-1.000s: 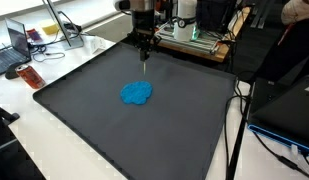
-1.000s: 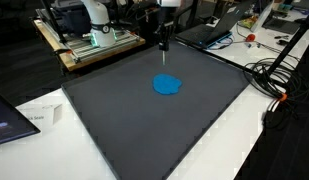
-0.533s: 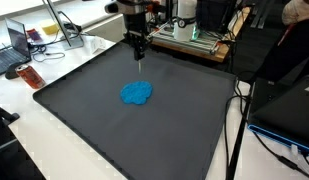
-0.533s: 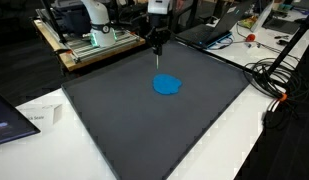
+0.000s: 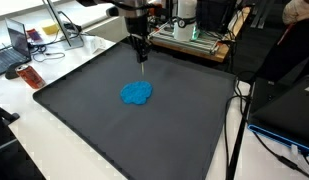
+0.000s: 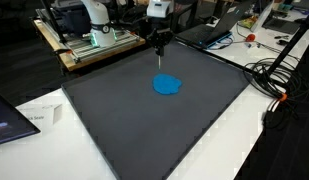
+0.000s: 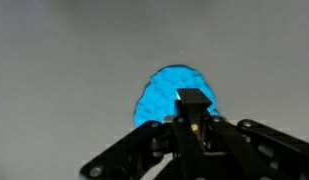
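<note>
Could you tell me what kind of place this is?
Probably a robotics lab or workshop: a robot arm stands over a dark mat, a laptop sits on the white table, loose cables lie alongside, and electronic equipment stands behind.

Lab, prob. robotics, laptop [image 5: 12, 40], cables [image 6: 270, 72], equip. bench [image 5: 194, 38], black mat [image 5: 114, 130]

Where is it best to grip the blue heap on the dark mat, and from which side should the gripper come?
Probably from straight above, pinching the bunched middle of the blue heap. It lies low on the dark mat, its edges flat, so a side approach would find little to grip. The gripper hangs shut, apart from it.
</note>
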{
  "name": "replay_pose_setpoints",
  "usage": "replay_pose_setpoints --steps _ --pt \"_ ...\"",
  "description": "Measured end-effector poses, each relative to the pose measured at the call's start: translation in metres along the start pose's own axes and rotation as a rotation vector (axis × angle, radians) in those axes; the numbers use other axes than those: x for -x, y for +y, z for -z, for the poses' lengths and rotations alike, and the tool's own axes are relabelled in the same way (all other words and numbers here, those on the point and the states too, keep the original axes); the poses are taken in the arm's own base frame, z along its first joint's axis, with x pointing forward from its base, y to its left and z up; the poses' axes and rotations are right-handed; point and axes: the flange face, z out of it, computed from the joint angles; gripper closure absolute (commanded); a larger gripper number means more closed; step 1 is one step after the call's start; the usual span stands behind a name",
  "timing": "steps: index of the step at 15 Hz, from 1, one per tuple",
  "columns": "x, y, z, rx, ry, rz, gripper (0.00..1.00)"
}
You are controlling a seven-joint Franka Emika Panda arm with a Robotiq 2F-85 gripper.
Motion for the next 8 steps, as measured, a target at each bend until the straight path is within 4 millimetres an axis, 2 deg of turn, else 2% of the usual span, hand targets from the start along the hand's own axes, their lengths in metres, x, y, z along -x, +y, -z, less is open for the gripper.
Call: replay_pose_setpoints --steps 4,6,8 --pt "-0.001 0.004 -0.017 -0.031 -0.05 -0.202 0.97" --pt "-0.003 0.006 -0.019 -0.049 -0.059 -0.311 0.97" --pt "-0.006 0.008 -0.014 -0.066 -0.059 -0.418 0.97"
